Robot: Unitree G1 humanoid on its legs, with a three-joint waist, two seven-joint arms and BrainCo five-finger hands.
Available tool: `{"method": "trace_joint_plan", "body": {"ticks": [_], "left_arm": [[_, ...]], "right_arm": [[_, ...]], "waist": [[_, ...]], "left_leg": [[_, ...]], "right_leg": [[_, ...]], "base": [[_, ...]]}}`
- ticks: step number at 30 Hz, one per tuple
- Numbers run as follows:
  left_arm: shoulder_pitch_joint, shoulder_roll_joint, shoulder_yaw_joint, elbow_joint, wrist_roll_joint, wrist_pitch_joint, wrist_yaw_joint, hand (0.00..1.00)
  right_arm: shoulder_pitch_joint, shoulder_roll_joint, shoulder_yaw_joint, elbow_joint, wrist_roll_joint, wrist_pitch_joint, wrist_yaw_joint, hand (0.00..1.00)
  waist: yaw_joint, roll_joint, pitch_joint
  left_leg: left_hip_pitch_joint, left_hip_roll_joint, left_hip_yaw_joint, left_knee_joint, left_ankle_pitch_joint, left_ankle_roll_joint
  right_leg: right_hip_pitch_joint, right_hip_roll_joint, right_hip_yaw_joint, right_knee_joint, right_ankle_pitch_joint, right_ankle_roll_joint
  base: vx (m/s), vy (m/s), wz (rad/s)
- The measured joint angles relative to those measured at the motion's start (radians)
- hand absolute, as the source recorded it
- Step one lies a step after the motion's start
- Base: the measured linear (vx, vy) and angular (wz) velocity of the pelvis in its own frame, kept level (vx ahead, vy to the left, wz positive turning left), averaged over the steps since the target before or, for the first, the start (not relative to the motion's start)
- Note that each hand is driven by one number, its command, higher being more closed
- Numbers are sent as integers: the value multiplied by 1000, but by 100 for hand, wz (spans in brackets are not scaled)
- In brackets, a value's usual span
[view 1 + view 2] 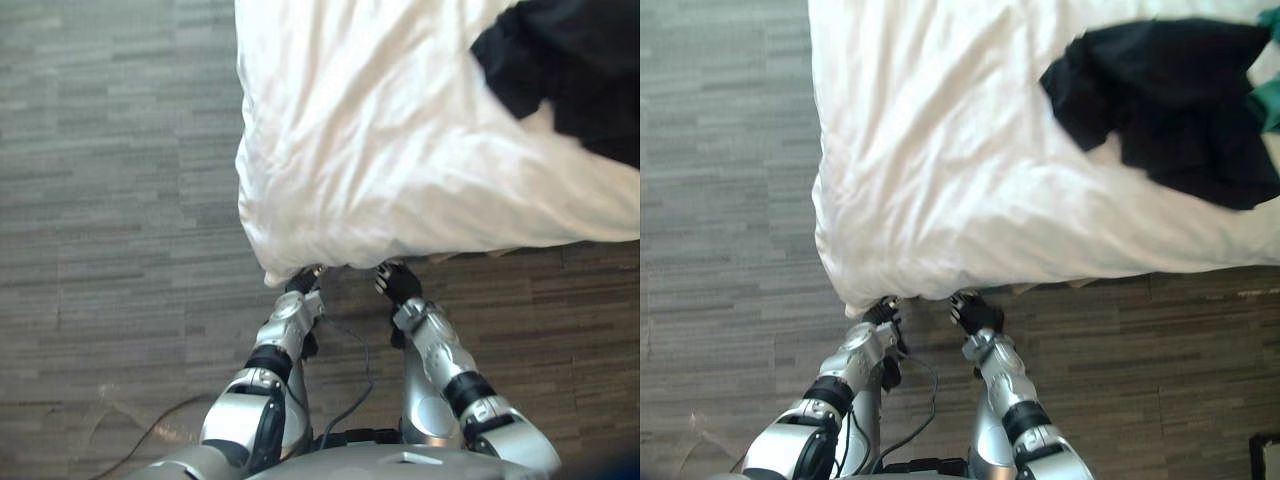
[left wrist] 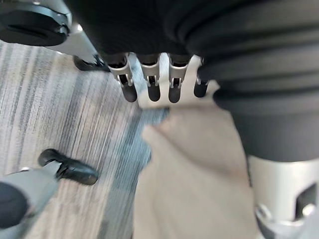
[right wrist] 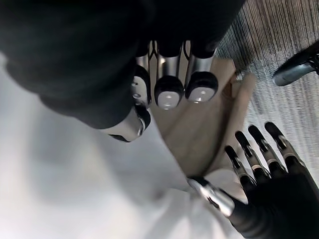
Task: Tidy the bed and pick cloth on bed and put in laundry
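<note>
**Both hands at the near corner of the white bed cover [image 1: 400, 150]; the laundry waits.**
The left hand [image 3: 266, 172], its fingers straight and open, and the right hand [image 1: 975, 312], whose grasp I cannot tell, sit at the cover's overhanging corner, probably to straighten it first. The black cloth [image 1: 1170, 100] lies crumpled on top of the cover, far to the right and well apart from both hands.

Bedroom — white-sheeted bed [image 1: 970, 170], grey plank floor [image 1: 720, 200]
</note>
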Motion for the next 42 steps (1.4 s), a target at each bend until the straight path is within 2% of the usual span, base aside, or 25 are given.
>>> {"method": "trace_joint_plan", "body": {"ticks": [3, 7, 9, 13, 16, 17, 18, 20, 22, 23, 25, 27, 29, 31, 33, 37, 38, 40, 42], "left_arm": [[134, 21, -37, 35, 72, 11, -59, 0], [204, 51, -37, 83, 142, 31, -127, 0], [240, 75, -34, 106, 187, 47, -170, 0], [281, 92, 3, 128, 235, 69, -212, 0], [305, 87, 44, 131, 241, 70, -253, 0], [316, 86, 54, 129, 262, 70, -271, 0], [321, 84, 54, 128, 268, 70, -283, 0], [330, 80, 55, 125, 268, 69, -291, 0], [359, 80, 55, 84, 250, 70, -284, 0], [364, 80, 54, 78, 238, 70, -280, 0], [395, 81, 50, 55, 216, 69, -276, 0], [410, 82, 48, 40, 219, 62, -276, 0], [418, 84, 38, 39, 226, 56, -274, 0], [419, 86, 17, 38, 226, 54, -259, 0], [419, 93, -13, 37, 227, 54, -254, 0], [416, 115, -80, 26, 227, 47, -233, 0], [412, 118, -96, 20, 226, 47, -228, 0], [372, 125, -128, 13, 225, 48, -213, 0], [296, 126, -167, -2, 215, 41, -188, 0]], "right_arm": [[126, -35, -96, 93, 20, 9, 8, 100], [180, -67, -191, 181, 17, 25, -7, 100], [228, -80, -254, 209, 19, 26, -23, 100], [296, -73, -323, 209, 30, 23, -30, 100], [333, -75, -362, 188, 69, -18, -21, 100], [353, -76, -365, 145, 76, -53, -3, 100], [367, -81, -353, 79, 76, -83, 30, 100], [378, -90, -323, -35, 74, -107, 58, 100], [380, -114, -208, -264, 55, -132, 116, 100], [380, -115, -190, -299, 54, -133, 125, 100], [380, -104, -112, -479, 49, -129, 166, 100], [379, -88, -68, -556, 21, -110, 195, 100], [379, -71, -26, -578, 14, -81, 205, 100], [377, -66, 33, -578, 4, -50, 207, 100], [358, -69, 124, -566, -26, -12, 188, 100], [222, -76, 245, -465, -32, 7, 140, 100], [163, -76, 266, -441, -30, 12, 120, 100], [35, -77, 285, -418, -10, 12, 87, 100], [-205, -74, 281, -396, 15, 5, 39, 100]], "waist": [[-20, 16, -112], [-29, 37, -173], [-44, 43, -206], [-43, 38, -233], [-42, 37, -251], [-44, 38, -260], [-45, 40, -266], [-44, 41, -268], [-43, 37, -277], [-42, 36, -283], [-37, 28, -315], [-35, 32, -329], [-34, 39, -345], [-27, 34, -349], [-18, 37, -350], [-12, 44, -346], [-6, 57, -336], [12, 57, -283], [26, 83, -171]], "left_leg": [[161, -34, 17, -138, 41, -7], [263, -47, 24, -211, 51, -19], [325, -47, 30, -244, 53, -28], [386, -41, 55, -245, 43, -41], [433, -30, 74, -250, 37, -50], [447, -27, 75, -251, 36, -51], [452, -26, 76, -251, 36, -50], [456, -27, 77, -251, 38, -49], [461, -27, 76, -251, 37, -49], [460, -27, 75, -251, 36, -51], [446, -27, 67, -251, 32, -52], [444, -29, 56, -252, 28, -47], [434, -31, 40, -252, 27, -46], [430, -32, 18, -251, 27, -46], [430, -35, -8, -251, 30, -50], [392, -44, -49, -246, 41, -35], [358, -47, -66, -245, 48, -31], [313, -48, -86, -244, 64, -23], [199, -49, -106, -221, 72, -24]], "right_leg": [[129, 13, -8, -78, -2, 19], [229, 31, -9, -151, 8, 34], [291, 40, -16, -186, 10, 37], [353, 54, -8, -213, 10, 37], [395, 64, -7, -224, 9, 36], [408, 67, -7, -225, 8, 34], [412, 67, -7, -224, 7, 34], [412, 66, -7, -223, 8, 34], [413, 66, -7, -225, 4, 32], [413, 66, -7, -225, 2, 33], [413, 67, -12, -233, 1, 34], [422, 67, -17, -245, 4, 36], [423, 66, -26, -251, 6, 35], [428, 67, -33, -258, 8, 34], [440, 67, -44, -260, 17, 36], [429, 64, -73, -277, 24, 37], [406, 62, -86, -279, 28, 37], [370, 60, -93, -272, 36, 33], [256, 52, -94, -238, 47, 28]], "base": [[204, 14, -13], [149, 33, -11], [121, 15, -6], [65, 11, -20], [-14, -16, -14], [-69, -20, -9], [-80, -17, -6], [-78, 1, -2], [-118, 6, 0], [-77, 1, 1], [-38, 1, 8], [4, 10, 13], [32, 9, 17], [55, 5, 15], [85, 8, 20], [70, 5, 26], [26, 1, 40], [-26, 6, 32], [-142, 24, 16]]}}
